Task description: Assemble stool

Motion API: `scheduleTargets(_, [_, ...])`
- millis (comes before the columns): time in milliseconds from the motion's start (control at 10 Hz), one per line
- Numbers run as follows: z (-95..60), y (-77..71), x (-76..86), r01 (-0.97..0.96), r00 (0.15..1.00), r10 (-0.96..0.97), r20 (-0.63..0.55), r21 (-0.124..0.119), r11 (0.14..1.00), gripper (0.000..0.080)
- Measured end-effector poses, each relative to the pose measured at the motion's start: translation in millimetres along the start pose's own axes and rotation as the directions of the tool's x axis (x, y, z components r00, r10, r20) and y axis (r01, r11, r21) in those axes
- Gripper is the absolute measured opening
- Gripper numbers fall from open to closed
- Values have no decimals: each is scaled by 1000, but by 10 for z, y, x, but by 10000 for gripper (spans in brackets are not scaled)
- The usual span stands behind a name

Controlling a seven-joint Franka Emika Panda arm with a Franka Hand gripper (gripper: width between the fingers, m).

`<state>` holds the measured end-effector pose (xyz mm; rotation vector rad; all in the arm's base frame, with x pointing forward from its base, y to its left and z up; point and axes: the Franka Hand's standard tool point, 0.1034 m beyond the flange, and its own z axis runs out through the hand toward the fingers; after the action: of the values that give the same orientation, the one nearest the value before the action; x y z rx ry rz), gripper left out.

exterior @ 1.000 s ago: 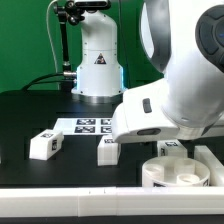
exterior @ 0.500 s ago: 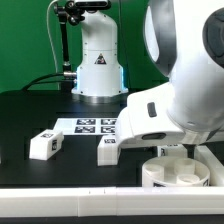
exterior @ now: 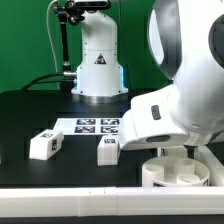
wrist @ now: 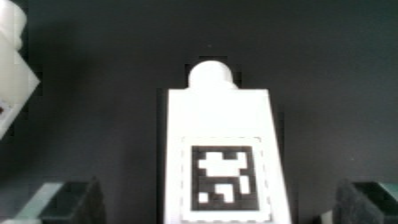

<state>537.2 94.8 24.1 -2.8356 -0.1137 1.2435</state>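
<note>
In the wrist view a white block leg (wrist: 222,140) with a rounded peg end and a black-and-white tag lies on the black table. My gripper (wrist: 217,205) is open, and its dark fingers (wrist: 63,200) stand on either side of the leg with gaps, not touching it. In the exterior view the arm's body hides the gripper and part of this leg. The round seat (exterior: 180,172) lies at the front on the exterior view's right. Two more legs (exterior: 43,144) (exterior: 109,150) lie on the table to the exterior view's left.
The marker board (exterior: 95,126) lies flat behind the two legs. A white robot base (exterior: 98,62) stands at the back. Another white part (wrist: 15,70) shows at the wrist view's edge. The table's light front edge (exterior: 70,195) runs along the front.
The arm has shifted a little toward the exterior view's right, above the seat area. The two legs on the left and the seat have not moved.
</note>
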Motion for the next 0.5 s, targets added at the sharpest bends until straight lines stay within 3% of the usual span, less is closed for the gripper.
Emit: scheduleTargets(500, [16,99,78,32,999,-32,-30,4,999,648])
